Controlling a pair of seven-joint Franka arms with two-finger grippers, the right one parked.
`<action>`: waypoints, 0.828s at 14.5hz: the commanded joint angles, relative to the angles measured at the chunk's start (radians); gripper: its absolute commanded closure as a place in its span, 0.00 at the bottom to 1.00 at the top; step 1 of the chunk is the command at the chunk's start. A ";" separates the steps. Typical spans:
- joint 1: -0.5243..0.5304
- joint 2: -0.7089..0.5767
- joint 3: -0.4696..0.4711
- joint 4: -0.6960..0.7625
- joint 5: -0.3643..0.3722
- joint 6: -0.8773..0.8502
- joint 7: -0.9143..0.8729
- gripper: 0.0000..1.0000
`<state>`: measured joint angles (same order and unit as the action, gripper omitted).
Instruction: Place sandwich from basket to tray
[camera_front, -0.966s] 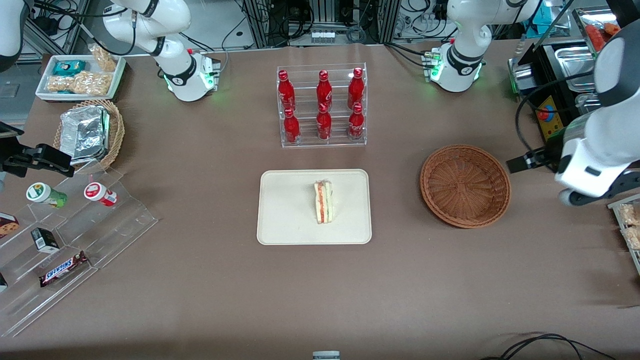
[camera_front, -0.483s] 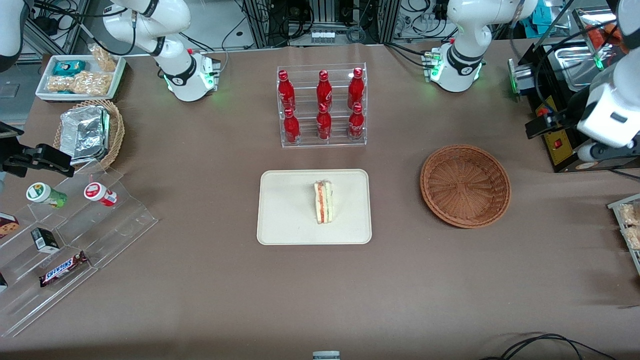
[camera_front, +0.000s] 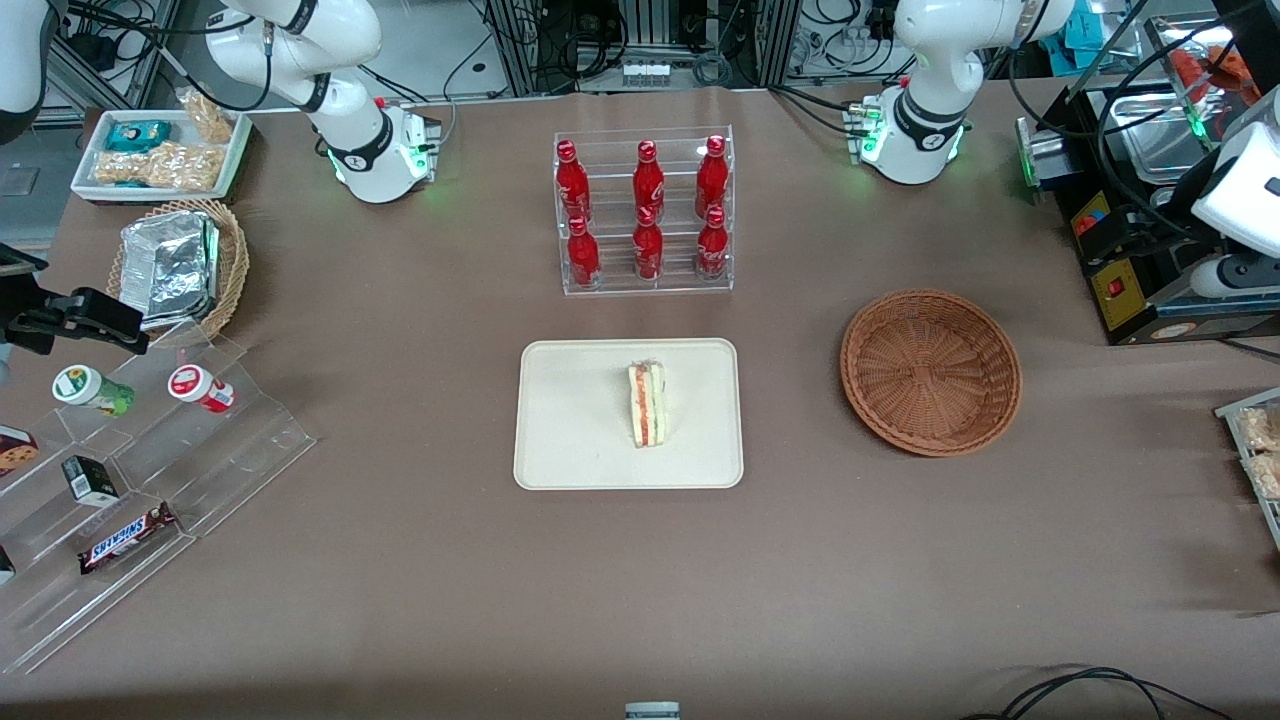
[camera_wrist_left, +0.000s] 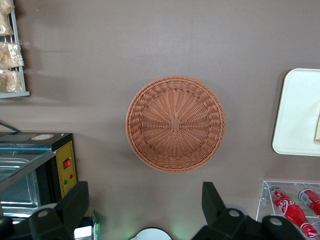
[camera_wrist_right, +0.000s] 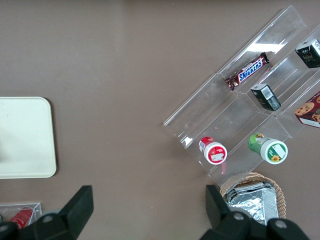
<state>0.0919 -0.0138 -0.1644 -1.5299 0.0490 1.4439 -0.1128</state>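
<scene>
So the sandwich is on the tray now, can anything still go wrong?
Little seems at stake. The triangular white-bread sandwich stands on its edge on the cream-beige rectangular tray, so a bump could tip it over. The left gripper hangs open, high above the round reddish-brown wicker basket, which is empty. The arm is close to the black machine with the cables at the table's edge, and might snag there.

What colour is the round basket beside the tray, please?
Reddish-brown woven wicker, clearest in the left wrist view; the basket lies empty beneath the open gripper.
</scene>
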 joint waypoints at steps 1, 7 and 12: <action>0.008 -0.014 -0.012 -0.026 -0.012 0.026 0.010 0.00; 0.008 -0.014 -0.010 -0.029 -0.052 0.027 0.010 0.00; 0.008 -0.009 -0.012 -0.027 -0.054 0.024 0.007 0.00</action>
<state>0.0919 -0.0130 -0.1713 -1.5428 0.0088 1.4578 -0.1128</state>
